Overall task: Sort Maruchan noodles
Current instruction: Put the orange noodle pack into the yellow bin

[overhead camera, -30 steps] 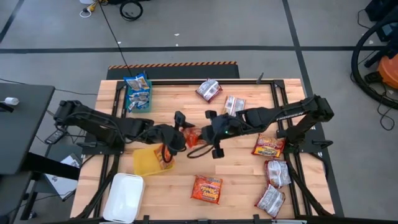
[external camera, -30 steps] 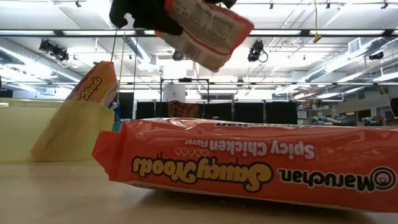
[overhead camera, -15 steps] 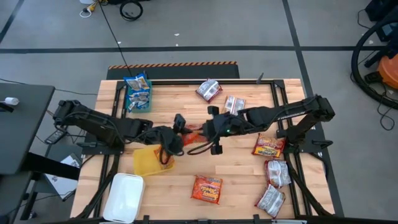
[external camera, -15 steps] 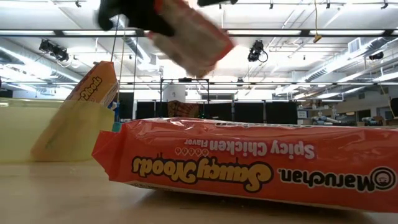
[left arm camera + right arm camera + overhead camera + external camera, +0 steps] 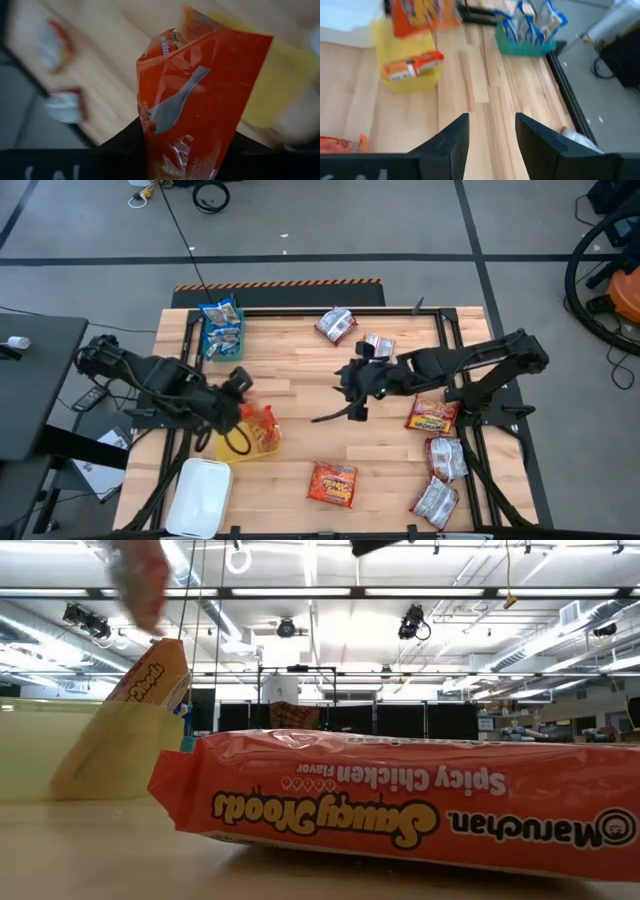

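Left gripper point(image 5: 243, 402) clamps one orange noodle packet point(image 5: 200, 95) over the yellow bin point(image 5: 232, 442), which holds another; right gripper point(image 5: 491, 131) gapes, holding nothing, mid-table; six packets loose; three bins total

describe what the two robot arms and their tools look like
Both are slim, dark, near-black jointed arms. The left arm ends in a dark tool. The right arm carries the right tool, with two flat, dark, tapering fingers. A thin black cable loops by each wrist. No markings are readable.
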Controlling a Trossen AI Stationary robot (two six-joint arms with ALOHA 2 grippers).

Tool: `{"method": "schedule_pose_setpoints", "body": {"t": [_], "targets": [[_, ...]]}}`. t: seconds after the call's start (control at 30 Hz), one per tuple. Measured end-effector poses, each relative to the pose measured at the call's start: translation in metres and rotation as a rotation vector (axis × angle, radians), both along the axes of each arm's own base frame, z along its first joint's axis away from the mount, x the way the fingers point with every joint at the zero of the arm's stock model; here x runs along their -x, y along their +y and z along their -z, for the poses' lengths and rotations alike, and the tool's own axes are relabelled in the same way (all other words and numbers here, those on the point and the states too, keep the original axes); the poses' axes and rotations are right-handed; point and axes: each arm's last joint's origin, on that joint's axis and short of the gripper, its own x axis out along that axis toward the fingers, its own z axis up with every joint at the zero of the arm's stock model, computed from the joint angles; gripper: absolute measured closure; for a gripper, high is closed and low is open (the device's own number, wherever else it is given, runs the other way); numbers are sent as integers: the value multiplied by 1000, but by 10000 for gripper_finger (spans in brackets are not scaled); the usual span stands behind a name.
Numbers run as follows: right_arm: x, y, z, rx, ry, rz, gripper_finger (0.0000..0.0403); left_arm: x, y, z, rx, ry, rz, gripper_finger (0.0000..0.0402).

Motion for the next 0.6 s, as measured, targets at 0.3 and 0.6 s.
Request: {"method": "schedule_pose_setpoints", "body": {"t": [0.3,0.6], "targets": [[-11,13,18,-39,21,83,238,19,-21,55,-131,261,157,260],[-9,27,20,-60,8,86,238,15,-34,114,-142,261,311,264]]}}
